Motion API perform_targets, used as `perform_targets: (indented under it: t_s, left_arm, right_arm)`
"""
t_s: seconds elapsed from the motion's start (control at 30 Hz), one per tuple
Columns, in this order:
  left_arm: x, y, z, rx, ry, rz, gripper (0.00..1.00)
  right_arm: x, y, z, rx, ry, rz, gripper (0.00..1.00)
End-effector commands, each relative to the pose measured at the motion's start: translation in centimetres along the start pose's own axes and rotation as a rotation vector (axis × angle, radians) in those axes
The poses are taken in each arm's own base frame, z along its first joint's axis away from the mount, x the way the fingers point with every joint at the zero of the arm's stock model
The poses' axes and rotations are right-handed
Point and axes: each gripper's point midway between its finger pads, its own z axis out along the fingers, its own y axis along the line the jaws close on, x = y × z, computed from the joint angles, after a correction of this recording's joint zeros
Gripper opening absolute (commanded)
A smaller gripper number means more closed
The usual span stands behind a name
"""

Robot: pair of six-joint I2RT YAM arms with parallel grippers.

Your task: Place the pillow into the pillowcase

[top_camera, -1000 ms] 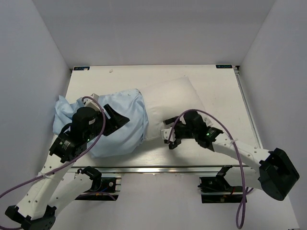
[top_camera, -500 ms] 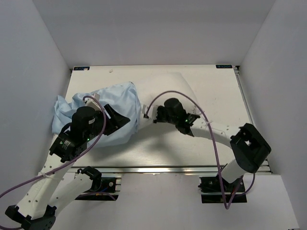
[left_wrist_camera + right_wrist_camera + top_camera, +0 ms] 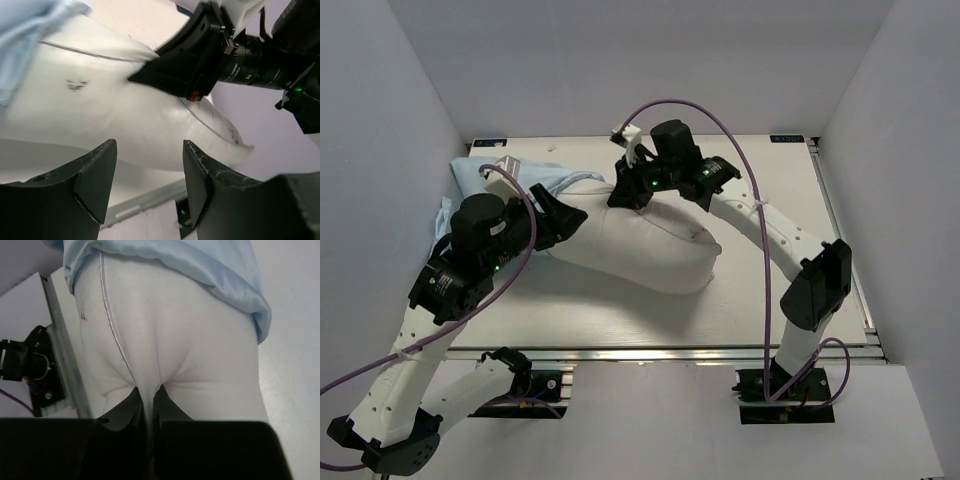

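Observation:
The off-white pillow (image 3: 645, 252) lies slantwise across the middle of the table, its far edge lifted. My right gripper (image 3: 622, 194) is shut on a pinch of that edge; in the right wrist view the fabric of the pillow (image 3: 175, 340) bunches into the right gripper (image 3: 148, 401). The light-blue pillowcase (image 3: 480, 178) is crumpled at the far left and still covers the pillow's left end, as a blue band of pillowcase (image 3: 200, 275) shows. My left gripper (image 3: 574, 218) hovers open over that end; the left gripper (image 3: 148, 172) holds nothing, with the pillow (image 3: 100, 105) beyond it.
The white table (image 3: 770, 190) is walled in by pale panels on three sides. A metal rail (image 3: 650, 352) runs along the near edge. The right arm's purple cable (image 3: 740, 130) arcs high over the far side.
My right gripper has shut on the pillow and swung from the near side to the far side, pulling it up. The pillowcase has slid back to the far left, baring more pillow.

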Motion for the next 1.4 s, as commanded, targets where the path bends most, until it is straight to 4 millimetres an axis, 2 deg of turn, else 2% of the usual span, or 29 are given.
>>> perform_targets:
  t_s: [0.0, 0.17, 0.3, 0.37, 0.43, 0.67, 0.9, 1.07, 1.13, 1.17, 1.27, 1.37]
  left_arm:
    - [-2.3, 2.0, -0.2, -0.136, -0.089, 0.068, 0.65]
    - [-4.1, 5.0, 0.2, -0.307, -0.176, 0.122, 0.63]
    - [-3.8, 7.7, 2.3, -0.412, -0.157, 0.215, 0.63]
    - [-3.2, 8.8, 3.9, -0.452, -0.126, 0.258, 0.63]
    - [-3.2, 9.8, 4.7, -0.493, -0.128, 0.281, 0.63]
    - [-4.8, 10.3, 7.0, -0.529, -0.174, 0.388, 0.63]
    - [-4.5, 12.1, 8.3, -0.617, -0.137, 0.437, 0.60]
    - [-4.6, 12.4, 8.4, -0.634, -0.138, 0.443, 0.43]
    - [-4.9, 12.1, 8.4, -0.633, -0.142, 0.443, 0.33]
    - [-4.9, 12.0, 8.5, -0.631, -0.139, 0.445, 0.25]
    - [-5.6, 10.2, 8.7, -0.562, -0.141, 0.435, 0.09]
    - [-7.0, 7.0, 8.9, -0.457, -0.160, 0.412, 0.02]
  right_arm:
    - [-1.4, 0.2, -1.4, -0.075, -0.023, 0.232, 0.00]
    - [0.8, -1.6, -1.4, -0.063, 0.009, 0.299, 0.00]
    - [1.8, -1.8, -1.5, -0.065, 0.020, 0.300, 0.00]
    - [1.9, -1.8, -1.7, -0.065, 0.017, 0.304, 0.00]
    - [1.6, -2.0, -1.9, -0.064, 0.005, 0.307, 0.00]
    - [1.1, -2.7, -2.2, -0.077, -0.002, 0.318, 0.00]
    - [0.8, -2.6, -2.3, -0.083, -0.008, 0.314, 0.00]
    - [1.4, -2.8, -2.2, -0.079, 0.001, 0.314, 0.00]
    - [1.7, -2.9, -2.1, -0.075, 0.008, 0.312, 0.00]
    - [1.8, -3.0, -2.0, -0.074, 0.011, 0.311, 0.00]
    - [2.2, -3.3, -1.7, -0.068, 0.021, 0.301, 0.00]
    - [2.0, -3.6, -1.4, -0.061, 0.018, 0.283, 0.00]
